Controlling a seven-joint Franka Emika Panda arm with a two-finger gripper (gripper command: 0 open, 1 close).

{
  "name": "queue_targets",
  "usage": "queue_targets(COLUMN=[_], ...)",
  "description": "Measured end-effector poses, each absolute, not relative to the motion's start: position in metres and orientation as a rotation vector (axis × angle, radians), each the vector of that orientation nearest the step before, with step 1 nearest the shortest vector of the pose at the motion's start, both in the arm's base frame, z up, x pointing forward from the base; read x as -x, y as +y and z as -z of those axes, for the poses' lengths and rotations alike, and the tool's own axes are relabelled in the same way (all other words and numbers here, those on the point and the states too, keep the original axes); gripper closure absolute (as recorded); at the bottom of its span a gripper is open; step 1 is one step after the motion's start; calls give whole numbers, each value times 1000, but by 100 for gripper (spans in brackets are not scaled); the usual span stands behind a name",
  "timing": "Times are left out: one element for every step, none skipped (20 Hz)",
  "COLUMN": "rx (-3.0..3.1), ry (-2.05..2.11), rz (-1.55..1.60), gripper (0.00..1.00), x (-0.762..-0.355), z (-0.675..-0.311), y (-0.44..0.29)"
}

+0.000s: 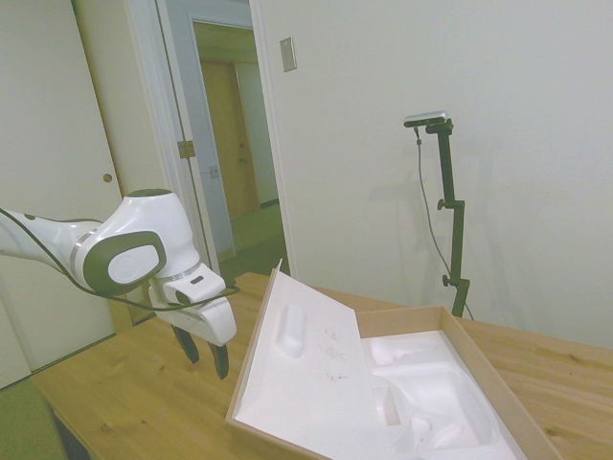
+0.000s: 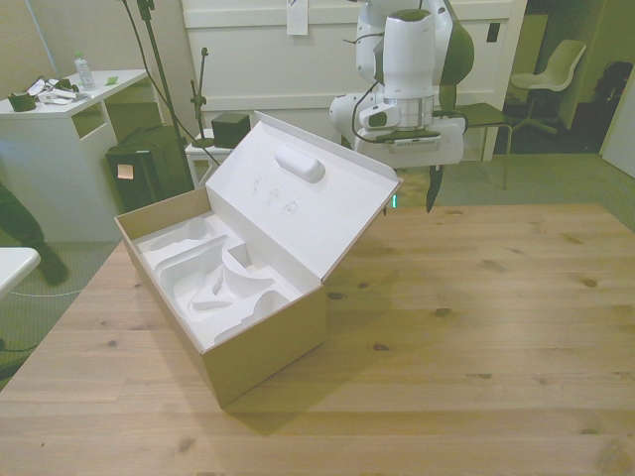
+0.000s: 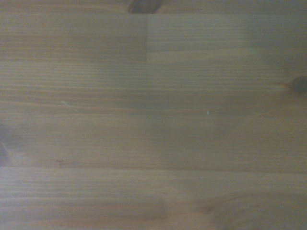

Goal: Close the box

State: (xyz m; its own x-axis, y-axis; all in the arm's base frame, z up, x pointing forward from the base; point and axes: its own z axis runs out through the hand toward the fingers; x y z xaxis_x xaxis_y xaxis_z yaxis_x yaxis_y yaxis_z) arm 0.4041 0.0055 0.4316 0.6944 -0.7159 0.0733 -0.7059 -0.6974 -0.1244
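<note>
The brown cardboard box (image 2: 260,342) stands on the wooden table (image 2: 476,317) toward the front view's left. Its white foam lining (image 2: 213,273) with shaped recesses faces up. The hinged lid (image 2: 298,193) is raised and tilted, half open, with its white foam side toward the base. In the side view the lid (image 1: 306,355) leans up from the box base (image 1: 436,388). My gripper (image 1: 207,356) hangs open and empty just behind the lid's outer face, slightly above the table. In the front view the gripper (image 2: 412,193) is partly hidden by the lid's edge. The wrist view holds only bare table wood (image 3: 153,115).
A white desk (image 2: 60,109) with small items stands off the table at the front view's left, and a black box (image 2: 230,129) sits behind the lid. A white chair (image 2: 556,69) is at the back right. An open doorway (image 1: 235,144) shows in the side view.
</note>
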Motion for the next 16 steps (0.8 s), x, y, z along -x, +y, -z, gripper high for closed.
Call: queue_targets(rx=[2811, 2810, 2808, 2803, 2799, 2796, 2793, 2789, 2784, 2778, 2769, 2755, 2737, 2715, 2695, 2669], ry=[1183, 1187, 1190, 1193, 1194, 1193, 1191, 1187, 1184, 1182, 1177, 1174, 1178, 1185, 1194, 1211], rz=[175, 170, 169, 172, 177, 184, 194, 210, 221, 232, 248, 268, 292, 318, 338, 363], gripper=[0, 0, 0, 0, 0, 0, 0, 0, 0, 0, 0, 0, 0, 0, 0, 0], x=[-404, -404, -404, -405, -404, -403, -400, -397, -393, -388, -383, -377, -371, -366, -359, -354], z=[-431, -430, -430, -432, -435, -439, -444, -451, -459, -468, -477, -486, -496, -505, -514, -522], y=[5, 4, 3, 1, 0, 0, -1, 0, -1, -4, -8, -14, -21, -29, -37, -47])
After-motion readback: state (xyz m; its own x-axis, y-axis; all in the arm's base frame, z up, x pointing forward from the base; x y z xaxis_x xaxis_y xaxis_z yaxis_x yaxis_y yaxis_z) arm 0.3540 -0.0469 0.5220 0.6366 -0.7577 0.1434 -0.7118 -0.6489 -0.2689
